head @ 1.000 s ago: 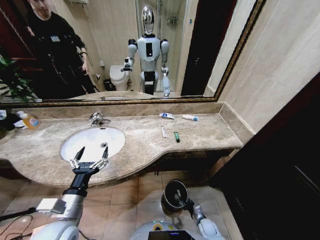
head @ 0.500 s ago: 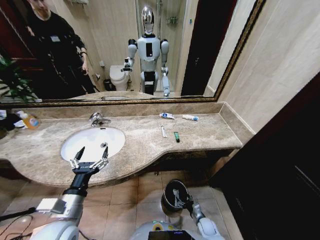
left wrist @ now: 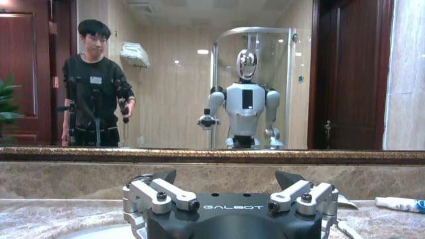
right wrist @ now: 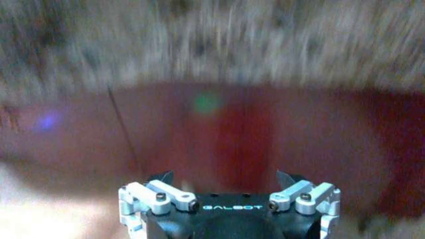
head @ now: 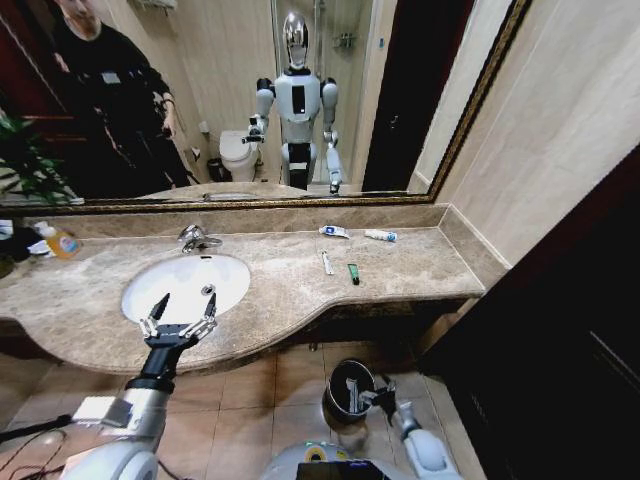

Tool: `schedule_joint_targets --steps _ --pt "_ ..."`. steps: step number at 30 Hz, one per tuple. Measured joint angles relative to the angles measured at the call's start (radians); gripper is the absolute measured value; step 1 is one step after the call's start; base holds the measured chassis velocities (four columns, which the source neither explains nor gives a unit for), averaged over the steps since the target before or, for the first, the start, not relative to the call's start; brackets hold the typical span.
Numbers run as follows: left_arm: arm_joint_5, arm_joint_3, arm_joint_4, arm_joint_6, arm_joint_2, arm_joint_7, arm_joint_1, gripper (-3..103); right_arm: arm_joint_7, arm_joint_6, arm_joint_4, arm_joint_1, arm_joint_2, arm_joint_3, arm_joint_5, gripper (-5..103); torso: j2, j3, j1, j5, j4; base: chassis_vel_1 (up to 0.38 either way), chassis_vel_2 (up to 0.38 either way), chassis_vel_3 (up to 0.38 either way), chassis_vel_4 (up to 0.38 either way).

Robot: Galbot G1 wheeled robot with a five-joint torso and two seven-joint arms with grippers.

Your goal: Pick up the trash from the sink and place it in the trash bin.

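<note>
Left gripper (head: 180, 310) hangs over the sink (head: 150, 290) front rim, fingers spread, empty; right gripper (head: 378, 398) spread and empty beside the trash bin (head: 350, 388) on the floor; the trash lies on the counter right of the basin, green tube (head: 353, 273) and white stick (head: 326, 263) lengthwise front-to-back, nearer the right arm's side.

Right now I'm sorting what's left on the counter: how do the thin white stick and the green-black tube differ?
The thin white stick is pale, longer and slimmer; the green-black tube is dark, shorter and stubbier. The stick lies nearer the sink and slightly farther back; the tube lies nearer the counter's front edge. Both lie flat on the marble countertop, close together but apart.
</note>
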Motion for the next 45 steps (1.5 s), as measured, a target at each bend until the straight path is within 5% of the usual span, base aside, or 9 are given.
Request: schedule_joint_targets --steps 9,15,23,33,45 --pt "0.000 0.000 0.000 0.000 0.000 0.000 0.000 100 0.020 -0.012 0.371 -0.161 -0.070 0.045 0.166 100 0.000 0.000 0.000 -0.0001 -0.0001 0.000 0.000 0.000 0.000" --pt "0.000 0.000 0.000 0.000 0.000 0.000 0.000 100 0.099 -0.140 0.581 -0.112 -0.102 0.036 0.248 100 0.000 0.000 0.000 -0.0002 -0.0001 0.000 0.000 0.000 0.000" --pt "0.000 0.000 0.000 0.000 0.000 0.000 0.000 100 0.267 -0.269 0.519 0.147 -0.174 -0.075 0.267 100 0.000 0.000 0.000 0.0002 0.0001 0.000 0.000 0.000 0.000" --pt "0.000 0.000 0.000 0.000 0.000 0.000 0.000 100 0.486 -0.450 0.396 0.458 -0.249 -0.286 0.441 100 0.000 0.000 0.000 -0.0003 0.0001 0.000 0.000 0.000 0.000" --pt "0.000 0.000 0.000 0.000 0.000 0.000 0.000 100 0.512 -0.484 0.252 0.539 -0.240 -0.383 0.426 96 0.000 0.000 0.000 -0.0001 0.0000 0.000 0.000 0.000 0.000"
